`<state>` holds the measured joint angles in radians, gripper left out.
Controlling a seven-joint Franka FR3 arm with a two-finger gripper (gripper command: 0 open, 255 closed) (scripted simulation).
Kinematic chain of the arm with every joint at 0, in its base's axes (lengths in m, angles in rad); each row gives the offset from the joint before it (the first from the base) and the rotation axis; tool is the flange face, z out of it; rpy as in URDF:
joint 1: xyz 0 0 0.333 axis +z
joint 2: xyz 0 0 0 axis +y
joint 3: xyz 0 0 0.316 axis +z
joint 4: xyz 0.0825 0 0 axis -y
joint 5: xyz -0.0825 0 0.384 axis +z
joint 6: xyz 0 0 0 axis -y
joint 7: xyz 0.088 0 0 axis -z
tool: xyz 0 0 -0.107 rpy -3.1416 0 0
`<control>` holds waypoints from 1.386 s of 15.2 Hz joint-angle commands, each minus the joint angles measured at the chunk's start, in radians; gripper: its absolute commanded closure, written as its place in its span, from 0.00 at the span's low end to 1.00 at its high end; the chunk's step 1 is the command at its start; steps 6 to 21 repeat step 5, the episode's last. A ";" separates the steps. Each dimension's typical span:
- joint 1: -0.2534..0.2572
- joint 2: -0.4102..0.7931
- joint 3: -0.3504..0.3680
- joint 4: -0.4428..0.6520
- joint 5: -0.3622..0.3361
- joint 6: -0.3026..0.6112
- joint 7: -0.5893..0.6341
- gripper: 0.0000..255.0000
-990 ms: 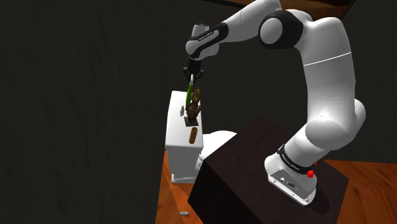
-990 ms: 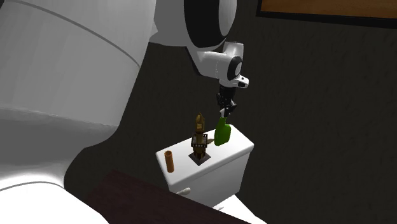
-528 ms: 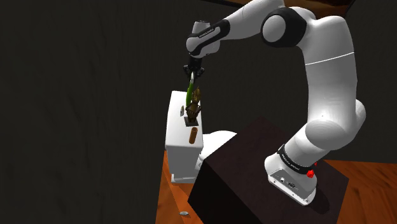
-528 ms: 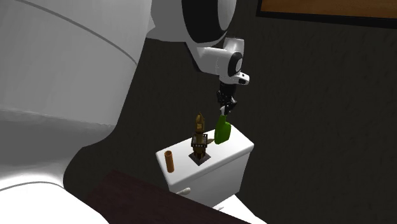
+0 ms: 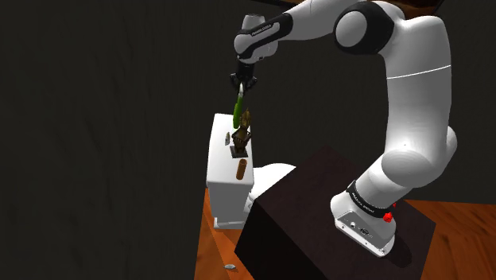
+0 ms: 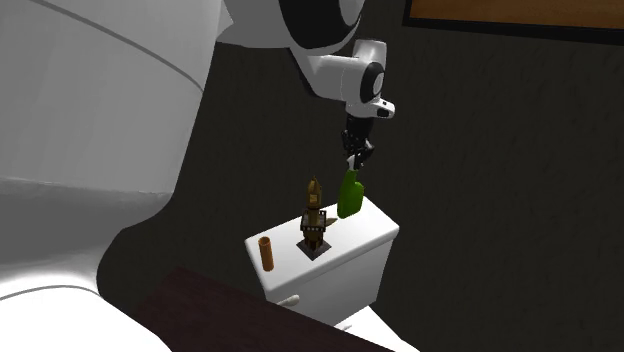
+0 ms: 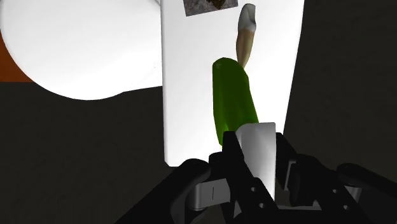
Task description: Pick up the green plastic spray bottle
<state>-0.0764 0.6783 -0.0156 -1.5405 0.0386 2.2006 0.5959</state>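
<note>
Pickup nearly complete.
Green spray bottle (image 6: 349,195) is clamped by the tool (image 6: 355,163), hung just above the toilet tank (image 6: 350,245), at two o'clock from the figurine (image 6: 313,212); only further lift seems left.

head of spray bottle (image 7: 233,105) partly behind the pincer (image 7: 257,159); figurine (image 7: 205,5) mostly beyond the wrist view's edge

No text, number or sign can be read here. The arm (image 5: 413,95) carries small pale marks on its dark wrist link (image 5: 262,33) and on the dark band (image 5: 364,197) near its base. These are perhaps lettering, but illegible.
</note>
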 commanded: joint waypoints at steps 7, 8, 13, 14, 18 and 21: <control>0.000 -0.030 -0.001 0.010 -0.001 -0.041 0.001 1.00; 0.000 -0.030 -0.001 0.010 -0.001 -0.041 0.001 1.00; 0.000 -0.030 -0.001 0.010 -0.001 -0.041 0.001 1.00; 0.000 -0.030 -0.001 0.010 -0.001 -0.041 0.001 1.00; 0.000 -0.030 -0.001 0.010 -0.001 -0.041 0.001 1.00; 0.000 -0.030 -0.001 0.010 -0.001 -0.041 0.001 1.00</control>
